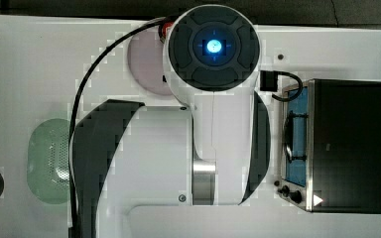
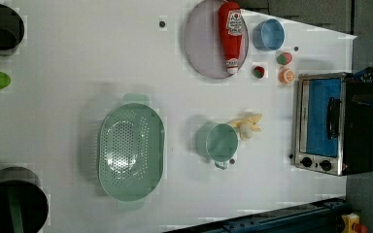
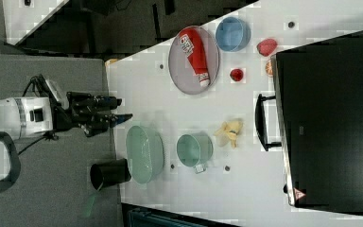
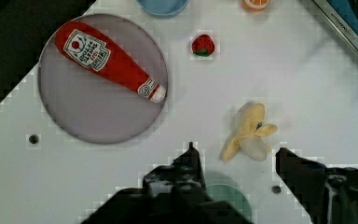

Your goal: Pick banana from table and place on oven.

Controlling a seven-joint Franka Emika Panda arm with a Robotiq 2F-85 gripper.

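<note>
My gripper (image 4: 235, 161) hangs released above the table (image 2: 53, 121), fingers (image 4: 189, 163) spread apart with nothing between them. In the wrist view the banana (image 4: 249, 133) lies on the white surface just beyond my fingertips, its peel splayed open, untouched. In the left view the banana (image 2: 246, 125) rests between the teal cup (image 2: 219, 142) and the oven (image 2: 332, 124), touching the cup's rim or just beside it, I cannot tell which; the oven stands at the left view's right with its door shut. At the left view's top, the ketchup bottle (image 2: 230, 34) lies across a grey plate (image 2: 201, 43), with a blue cup (image 2: 269, 34) beside it. A green colander (image 2: 131, 150) sits at the cup's other side, toward the left view's left. In the right view my gripper (image 3: 111, 113) hovers over the table's edge near the colander (image 3: 144, 153).
</note>
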